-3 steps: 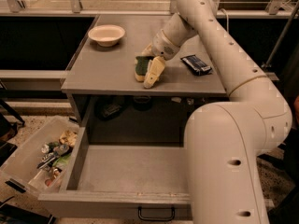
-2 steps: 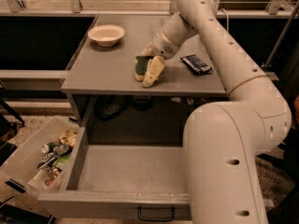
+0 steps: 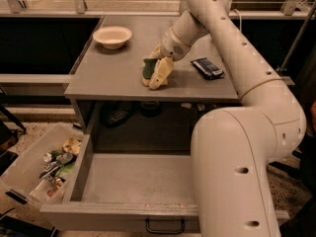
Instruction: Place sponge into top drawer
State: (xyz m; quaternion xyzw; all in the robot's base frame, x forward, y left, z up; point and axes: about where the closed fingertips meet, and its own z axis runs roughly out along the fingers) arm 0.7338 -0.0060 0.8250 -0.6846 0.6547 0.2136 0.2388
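Observation:
The sponge (image 3: 147, 69), dark green on pale yellow foam, stands on edge on the grey tabletop (image 3: 108, 75) near its middle. My gripper (image 3: 156, 72) reaches down from the right and is shut on the sponge, with one cream finger (image 3: 162, 72) in front of it, low at the tabletop. The top drawer (image 3: 108, 215) is pulled open below the table's front edge; its grey inside is bare at the front, with a few dark items at the back, and its dark pull handle (image 3: 165, 226) shows at the bottom. My large white arm (image 3: 237, 147) covers the drawer's right part.
A cream bowl (image 3: 112, 36) sits at the back left of the tabletop. A dark blue wrapped packet (image 3: 207, 67) lies to the right of the gripper. A clear plastic bin (image 3: 29, 169) of clutter stands on the floor left of the drawer. Dark items (image 3: 118, 115) sit under the table.

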